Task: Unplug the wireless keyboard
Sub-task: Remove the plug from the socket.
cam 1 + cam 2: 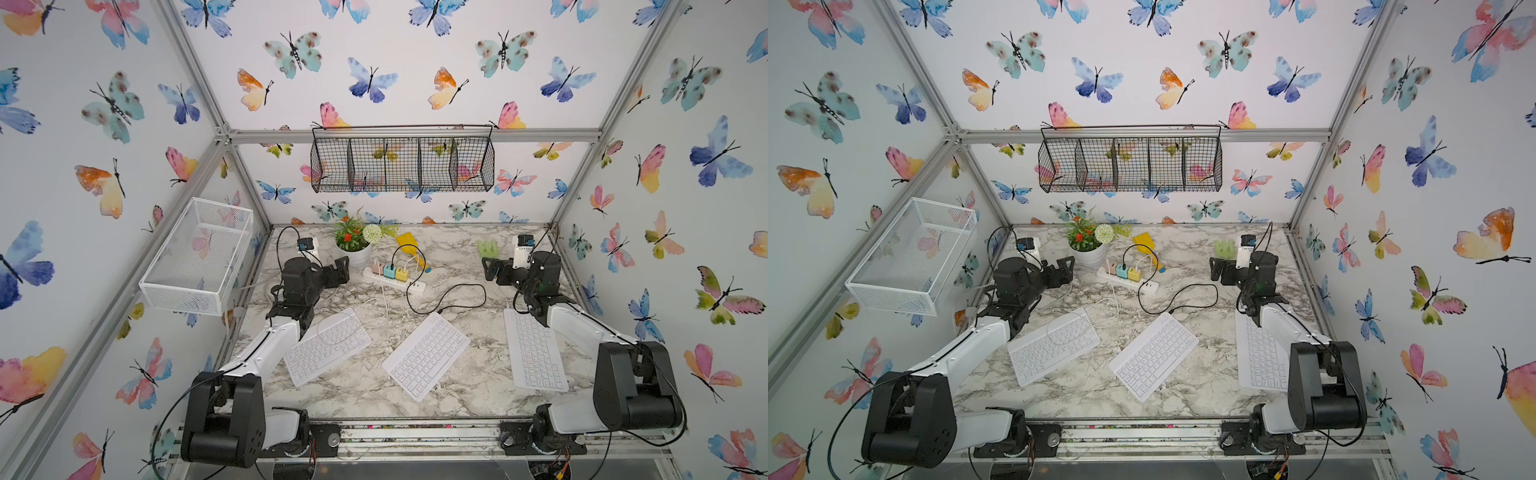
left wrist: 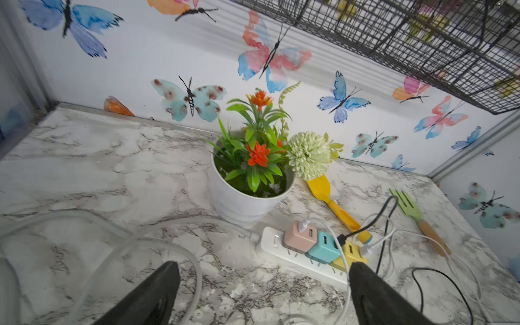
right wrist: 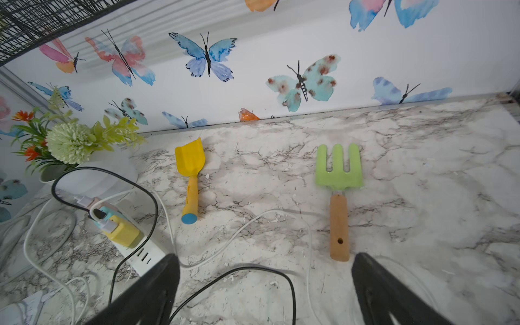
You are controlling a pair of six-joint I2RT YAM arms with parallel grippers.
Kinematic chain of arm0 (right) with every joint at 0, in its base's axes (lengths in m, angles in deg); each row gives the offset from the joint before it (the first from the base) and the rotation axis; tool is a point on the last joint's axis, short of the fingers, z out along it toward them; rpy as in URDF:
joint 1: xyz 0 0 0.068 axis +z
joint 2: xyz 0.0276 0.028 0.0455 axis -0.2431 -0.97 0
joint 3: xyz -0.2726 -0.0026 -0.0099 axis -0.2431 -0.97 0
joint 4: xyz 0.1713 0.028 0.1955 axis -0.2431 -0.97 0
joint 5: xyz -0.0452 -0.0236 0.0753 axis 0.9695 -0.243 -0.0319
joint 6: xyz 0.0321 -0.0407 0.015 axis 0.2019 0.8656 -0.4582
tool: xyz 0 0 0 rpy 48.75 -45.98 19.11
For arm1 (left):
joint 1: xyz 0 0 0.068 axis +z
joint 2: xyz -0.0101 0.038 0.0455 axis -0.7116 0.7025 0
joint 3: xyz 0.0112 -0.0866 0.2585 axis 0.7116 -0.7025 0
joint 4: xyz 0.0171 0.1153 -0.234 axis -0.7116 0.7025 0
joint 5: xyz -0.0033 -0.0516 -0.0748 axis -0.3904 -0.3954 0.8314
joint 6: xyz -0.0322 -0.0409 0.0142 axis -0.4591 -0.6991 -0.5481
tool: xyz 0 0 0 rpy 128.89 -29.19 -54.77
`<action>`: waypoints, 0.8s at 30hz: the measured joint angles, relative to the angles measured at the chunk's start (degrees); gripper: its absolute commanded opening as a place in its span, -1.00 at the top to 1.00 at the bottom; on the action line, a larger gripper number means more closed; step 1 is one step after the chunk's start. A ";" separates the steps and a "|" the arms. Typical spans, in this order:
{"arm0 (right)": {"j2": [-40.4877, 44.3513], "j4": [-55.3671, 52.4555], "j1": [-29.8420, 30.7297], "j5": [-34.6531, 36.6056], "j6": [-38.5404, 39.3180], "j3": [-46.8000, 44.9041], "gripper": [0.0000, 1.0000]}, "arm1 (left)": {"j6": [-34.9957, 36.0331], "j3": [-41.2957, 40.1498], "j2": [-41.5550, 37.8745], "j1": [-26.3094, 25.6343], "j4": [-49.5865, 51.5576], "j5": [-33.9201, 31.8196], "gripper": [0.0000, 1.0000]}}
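Three white keyboards lie flat and keys-up on the marbled surface [image 1: 361, 399]; I cannot tell which one the task means.

The middle keyboard [image 1: 426, 356] sits about midway between the left and right edges, closer to the near edge. Its long axis runs on a diagonal, from the near edge toward the far right corner. A black cable [image 1: 465, 287] meets it at its far corner, loops out toward the right edge, swings back and rises into the teal charger [image 1: 390, 271]. That charger stands between a pink and a yellow one on the white power strip [image 1: 415, 286], which lies toward the far edge just beside the plant pot [image 1: 359, 255].

The left keyboard [image 1: 328, 347] lies by the left edge on a similar diagonal. The right keyboard [image 1: 534, 351] lies along the right edge with its long axis running near to far, and the right arm covers its far end. A white cable [image 3: 281, 210] trails over the surface; where it ends I cannot tell.

The left fingers [image 2: 157, 292] are spread wide with nothing between them, near the pot and facing the strip. The right fingers [image 3: 388, 295] are also spread wide and hold nothing, toward the far right corner, near the handle of the green rake [image 3: 337, 168].
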 measured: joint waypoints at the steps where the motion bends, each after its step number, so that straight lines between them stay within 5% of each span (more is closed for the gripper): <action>1: 0.37 -1.07 0.00 -0.79 -0.50 0.00 -0.96 | -0.57 0.00 0.17 -0.83 0.22 0.74 -0.85; 24: 1.14 -10.45 7.69 -6.32 -8.66 0.72 -0.81 | -9.44 -4.81 4.11 -11.58 -0.70 8.96 -0.67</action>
